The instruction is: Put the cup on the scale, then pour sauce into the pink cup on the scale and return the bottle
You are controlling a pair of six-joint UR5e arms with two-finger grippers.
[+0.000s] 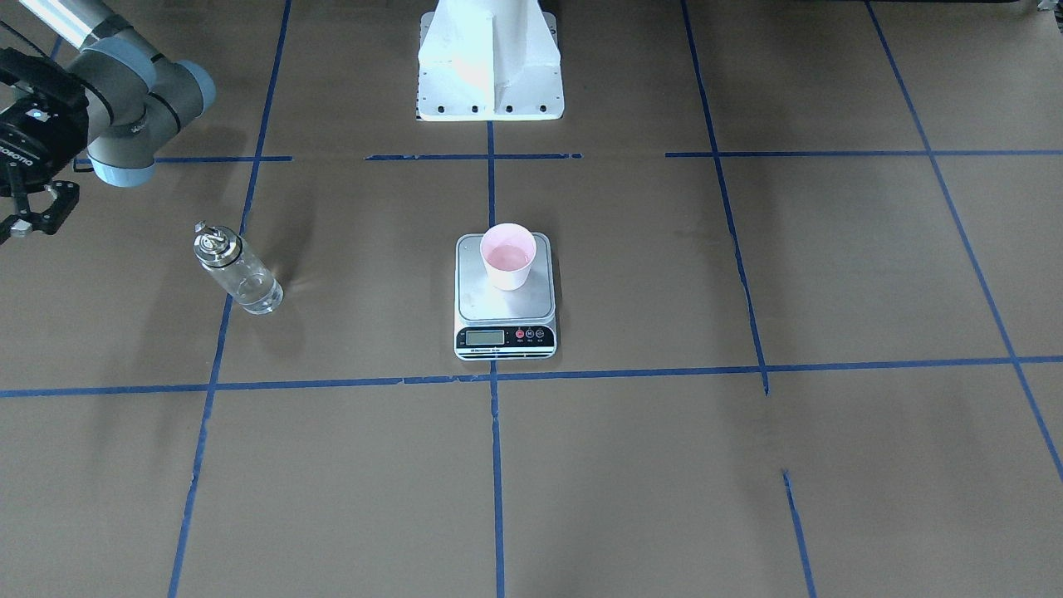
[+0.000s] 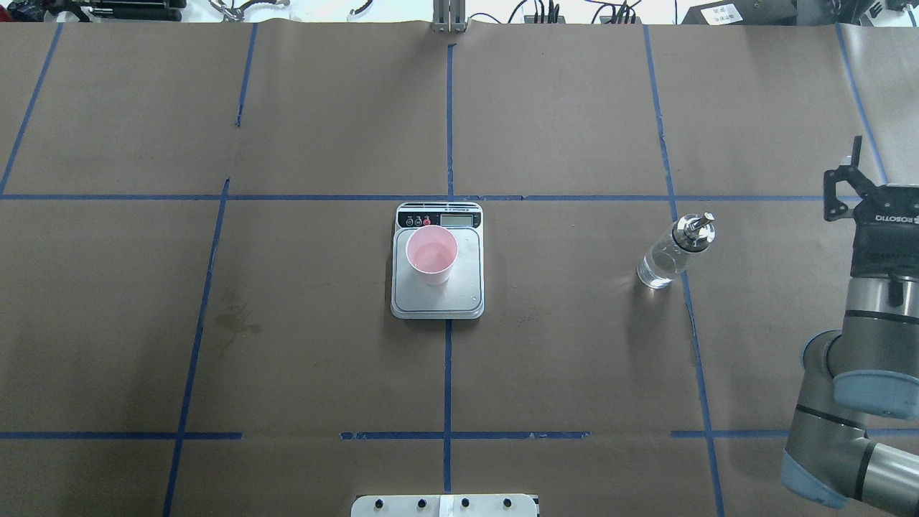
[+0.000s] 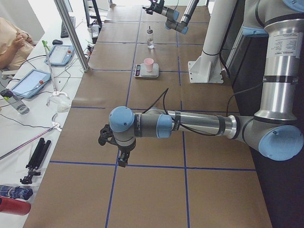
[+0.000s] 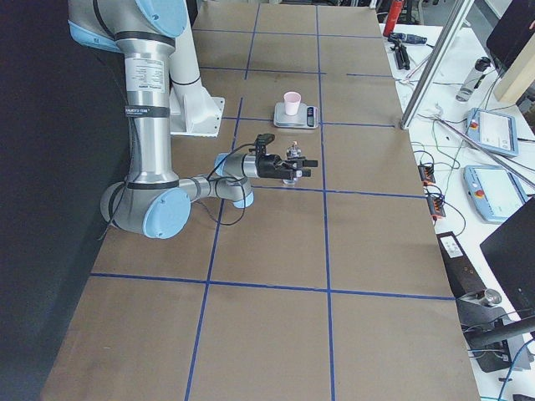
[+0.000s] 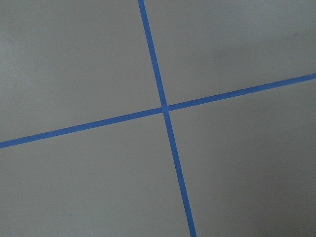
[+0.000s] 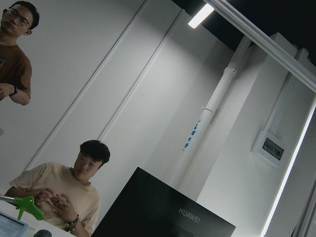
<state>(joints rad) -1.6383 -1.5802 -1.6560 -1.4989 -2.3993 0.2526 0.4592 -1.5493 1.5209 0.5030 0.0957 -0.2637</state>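
Brown paper: covers the table (image 2: 574, 359), crossed by blue tape lines (image 2: 447, 373).
Base: white robot mount (image 1: 490, 62) at the middle of the near edge.
Scale (image 2: 438, 262): mid-table, with its black display strip turned away from the robot.
Cup (image 2: 431, 255): upright on the steel platform, toward the display end.
Bottle (image 2: 671, 255): upright on the paper to the robot's right, well apart from the Scale and just beside a tape line, with clear sauce (image 2: 652, 274) inside.
Right gripper (image 4: 305, 168): beside the Bottle and apart from it. In the right side view it overlaps the Bottle.
Right fingers (image 2: 837, 188): spread wide, empty.
Left gripper (image 3: 122, 160): hangs over bare paper far to the left. Whether its fingers are spread or closed cannot be told.
Beyond: a side table with tablets (image 3: 31, 83) and a seated person (image 3: 12, 40).
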